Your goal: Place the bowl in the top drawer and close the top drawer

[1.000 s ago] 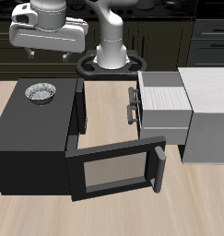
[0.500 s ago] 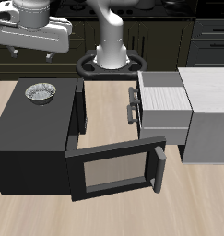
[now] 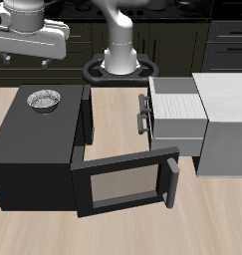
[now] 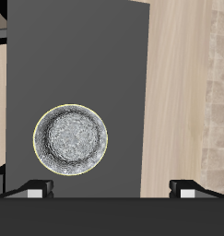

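Dark kitchen backdrop, wooden table [image 3: 118, 120] up front. The gripper [image 4: 111, 188] is hung high over the black cabinet [image 3: 33, 149], fingers [image 4: 35, 187] spread wide with nothing held. Directly below, the bowl [image 4: 71, 139] is sat on the cabinet top, well apart from the pulled-out drawer [image 3: 178, 108]. It's probably light, stiff and slick, so the rim is best pinched.

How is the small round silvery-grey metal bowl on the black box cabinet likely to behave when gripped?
The small round silvery-grey metal bowl looks rigid, so it should not flex. Its thin rim and smooth metal may slip between fingers. Being shallow and sitting flat on the black box cabinet, it probably will not roll or tip.
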